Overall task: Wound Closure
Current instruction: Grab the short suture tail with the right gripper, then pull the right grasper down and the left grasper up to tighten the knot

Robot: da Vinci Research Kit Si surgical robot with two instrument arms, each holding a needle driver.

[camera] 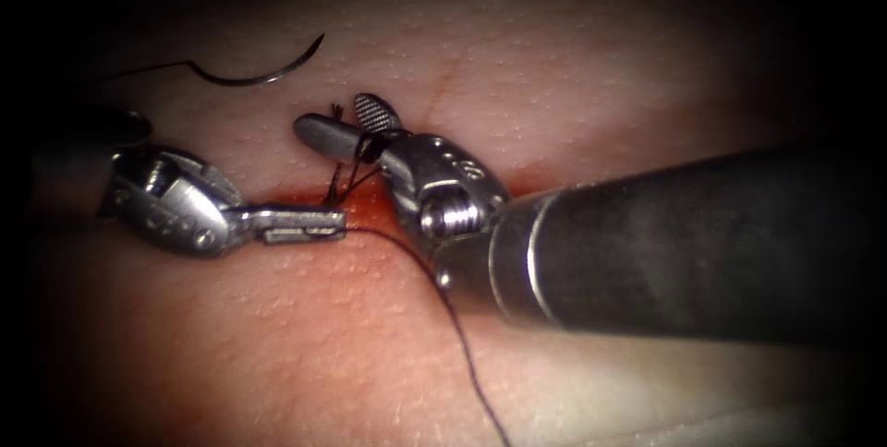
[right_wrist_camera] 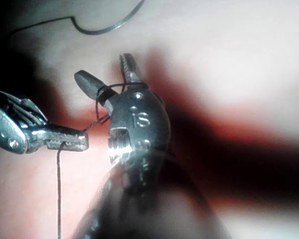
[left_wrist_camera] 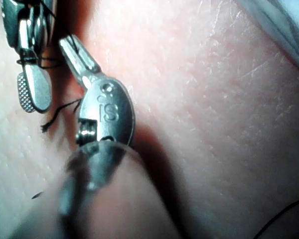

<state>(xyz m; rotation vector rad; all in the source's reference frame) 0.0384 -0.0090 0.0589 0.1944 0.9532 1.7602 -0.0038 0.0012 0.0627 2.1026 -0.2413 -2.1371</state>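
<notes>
Darkness is ringing the lit field; a pale cloth edge [camera: 739, 424] is showing below the pincer's shaft.

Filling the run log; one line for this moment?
left tool: shut on thread | right tool: open, thread looped around | needle: free on tissue

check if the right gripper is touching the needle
Apart. The endoscope view shows the needle lying free on the tissue, above the cut, with bare tissue between it and the open right gripper, which has thread looped around it.
</notes>
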